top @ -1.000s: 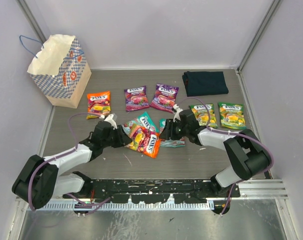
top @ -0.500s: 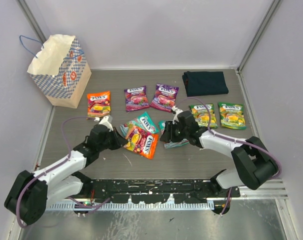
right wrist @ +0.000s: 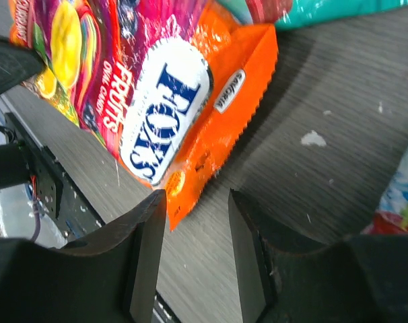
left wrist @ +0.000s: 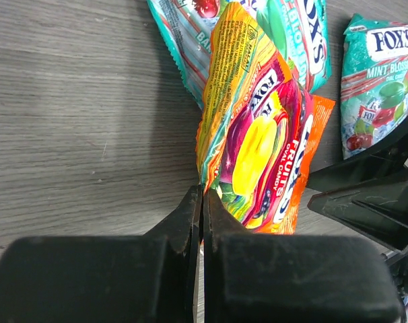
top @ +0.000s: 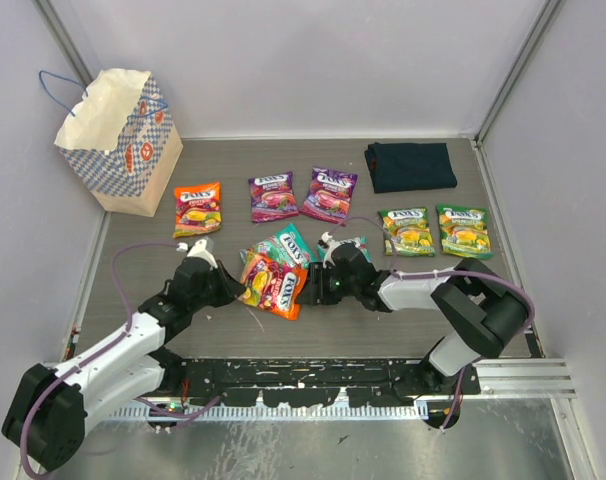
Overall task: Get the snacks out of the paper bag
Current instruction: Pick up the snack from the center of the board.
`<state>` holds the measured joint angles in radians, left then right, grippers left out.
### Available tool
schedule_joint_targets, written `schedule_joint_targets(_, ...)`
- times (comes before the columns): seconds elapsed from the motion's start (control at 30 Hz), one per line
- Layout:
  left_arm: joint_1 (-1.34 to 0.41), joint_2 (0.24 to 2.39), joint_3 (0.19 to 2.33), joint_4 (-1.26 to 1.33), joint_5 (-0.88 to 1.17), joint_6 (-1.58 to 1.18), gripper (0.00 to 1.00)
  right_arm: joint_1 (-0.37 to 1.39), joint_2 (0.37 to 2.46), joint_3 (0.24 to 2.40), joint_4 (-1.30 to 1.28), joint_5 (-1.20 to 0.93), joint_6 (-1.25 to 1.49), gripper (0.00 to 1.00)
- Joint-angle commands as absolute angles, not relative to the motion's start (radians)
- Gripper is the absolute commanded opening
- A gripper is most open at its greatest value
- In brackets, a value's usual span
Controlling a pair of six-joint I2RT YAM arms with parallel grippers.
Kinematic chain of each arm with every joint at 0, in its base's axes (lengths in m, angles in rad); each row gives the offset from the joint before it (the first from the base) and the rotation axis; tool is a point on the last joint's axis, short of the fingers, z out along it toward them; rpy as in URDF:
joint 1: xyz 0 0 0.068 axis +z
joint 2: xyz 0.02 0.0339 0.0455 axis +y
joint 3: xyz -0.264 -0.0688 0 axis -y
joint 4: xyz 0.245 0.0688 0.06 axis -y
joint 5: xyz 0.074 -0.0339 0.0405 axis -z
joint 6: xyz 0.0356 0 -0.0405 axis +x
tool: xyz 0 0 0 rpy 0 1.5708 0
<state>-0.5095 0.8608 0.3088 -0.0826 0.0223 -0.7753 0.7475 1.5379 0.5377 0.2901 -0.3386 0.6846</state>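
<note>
Two grippers at one shiny orange-red candy packet (top: 278,285).
From above, the left gripper (top: 237,290) pinches the packet's left edge, the right gripper (top: 319,288) sits just past its other side, and the cream paper bag with blue checks (top: 118,140) stands far behind both. Left wrist: jaws squeezed shut on the packet edge. Right wrist: jaws apart, packet corner just ahead.

Paper bag (top: 118,140): upright, mouth open, far-left corner.
Snacks (top: 329,193): 8 glossy packets spread outside bag.
</note>
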Motion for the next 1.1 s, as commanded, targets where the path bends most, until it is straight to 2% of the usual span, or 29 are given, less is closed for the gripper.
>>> schedule_joint_targets(0.0, -0.511, 0.858, 0.301, -0.075, -0.009, -0.785, 0.00, 0.768, 1.565, 0.526, 0.464, -0.326, 0.775, 0.48)
schedule_joint_targets(0.37, -0.511, 0.849, 0.285, -0.088, -0.016, -0.773, 0.00, 0.770, 1.612, 0.491, 0.576, -0.285, 0.821, 0.48)
schedule_joint_targets(0.53, -0.511, 0.896, 0.291, -0.063, -0.005, -0.766, 0.00, 0.780, 1.707, 0.494, 0.699, -0.347, 0.868, 0.42)
schedule_joint_targets(0.63, -0.511, 0.908, 0.293, -0.060, 0.000, -0.767, 0.00, 0.788, 1.730, 0.495, 0.734, -0.361, 0.883, 0.31)
schedule_joint_targets(0.73, -0.511, 0.891, 0.294, -0.068, 0.003, -0.763, 0.00, 0.792, 1.709, 0.488, 0.726, -0.363, 0.873, 0.03)
schedule_joint_targets(0.77, -0.512, 0.883, 0.296, -0.079, 0.000, -0.759, 0.01, 0.793, 1.693, 0.485, 0.710, -0.361, 0.864, 0.01)
schedule_joint_targets(0.83, -0.511, 0.861, 0.310, -0.114, -0.015, -0.739, 0.14, 0.792, 1.637, 0.477, 0.648, -0.334, 0.836, 0.01)
schedule_joint_targets(0.87, -0.511, 0.850, 0.320, -0.138, -0.027, -0.726, 0.25, 0.792, 1.600, 0.478, 0.605, -0.315, 0.815, 0.01)
schedule_joint_targets(0.97, -0.511, 0.820, 0.367, -0.215, -0.053, -0.681, 0.65, 0.794, 1.467, 0.504, 0.402, -0.246, 0.720, 0.01)
schedule_joint_targets(1.0, -0.511, 0.812, 0.387, -0.237, -0.048, -0.663, 0.73, 0.793, 1.425, 0.521, 0.326, -0.228, 0.680, 0.01)
schedule_joint_targets(1.07, -0.511, 0.804, 0.453, -0.280, -0.030, -0.604, 0.80, 0.793, 1.363, 0.584, 0.196, -0.233, 0.584, 0.01)
